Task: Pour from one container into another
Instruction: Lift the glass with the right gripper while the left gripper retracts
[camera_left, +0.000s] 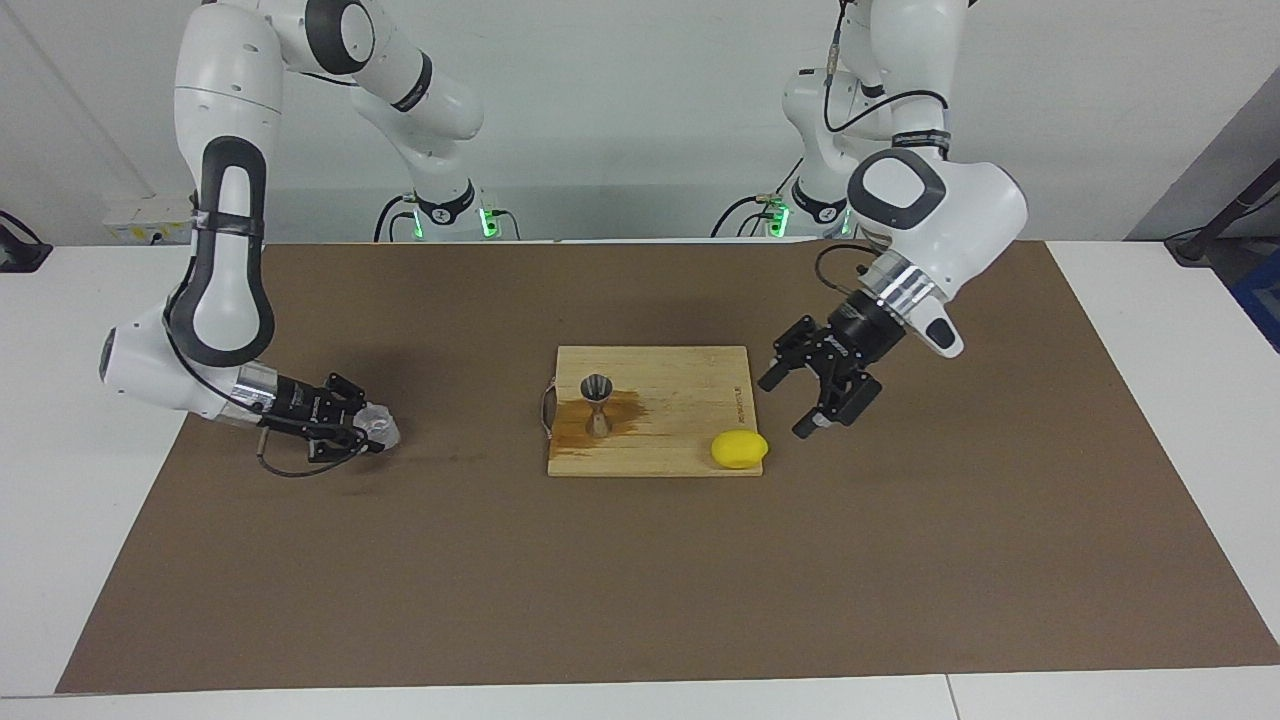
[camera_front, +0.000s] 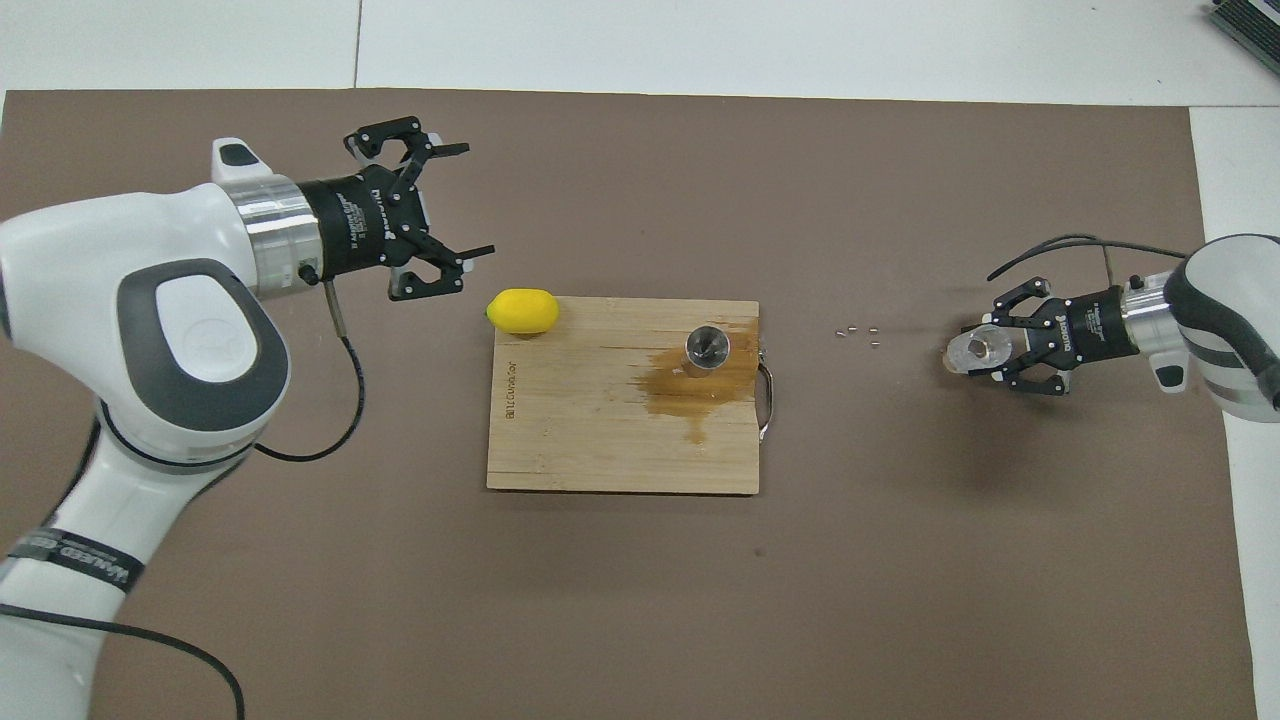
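R gripper (camera_left: 372, 432) grasps the clear cup (camera_left: 381, 425) low over the mat at the R arm's end, well apart from the jigger (camera_left: 598, 404) on the board (camera_left: 690, 385); carry it level, tip slowly over the jigger's mouth; L gripper (camera_left: 815, 388) is moving, spread, beside the board.

A short line of burnt-in lettering is seen on the board (camera_front: 620, 440), along the edge toward the left arm's end of the table; its letters cannot be made out. White print is carried on the left gripper (camera_front: 455, 200) body and the right gripper (camera_front: 975, 350) body, and on a black band around the left arm; none is legible.
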